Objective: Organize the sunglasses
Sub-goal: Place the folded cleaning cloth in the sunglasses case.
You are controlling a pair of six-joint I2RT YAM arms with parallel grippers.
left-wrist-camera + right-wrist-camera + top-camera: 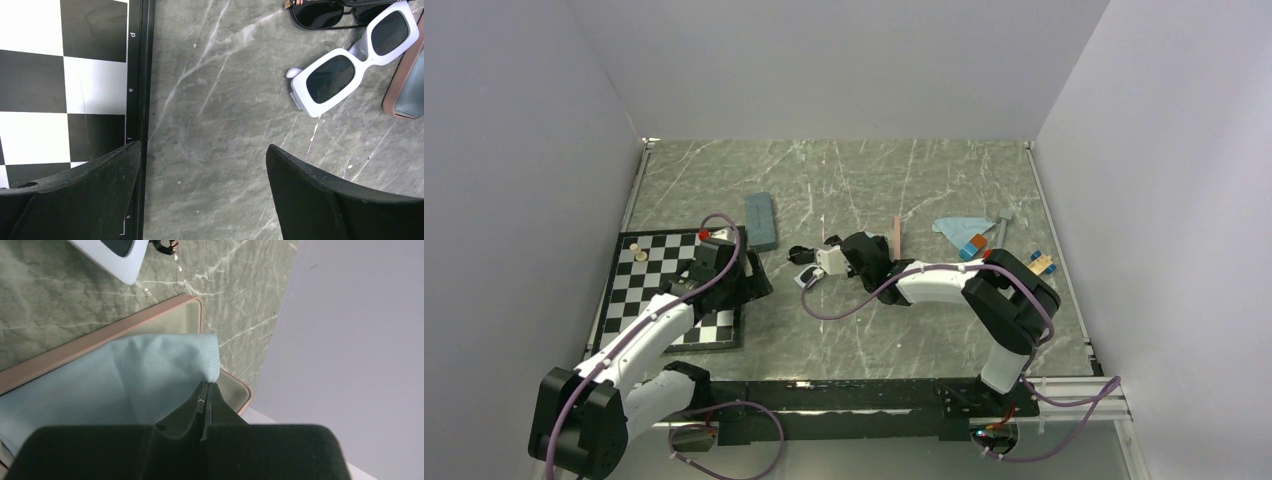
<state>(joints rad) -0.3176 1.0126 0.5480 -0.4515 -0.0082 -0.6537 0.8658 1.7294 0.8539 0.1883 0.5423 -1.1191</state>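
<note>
Left arm reaches forward low over the right edge of the chessboard (60,75); left gripper (202,150) has its fingers spread wide, nothing between them. Right arm stretches left to table (215,100) centre; right gripper (202,390) is pressed together, pinching a corner of the light blue cloth (125,375). The cloth lies in the open pink case (100,335). White-frame sunglasses (355,65) and black-frame sunglasses (320,12) sit on the table just beside the case, outside it. The slate-blue case (761,220) lies apart.

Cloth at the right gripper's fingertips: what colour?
The cloth is plain light blue; it shows best in the right wrist view.
</note>
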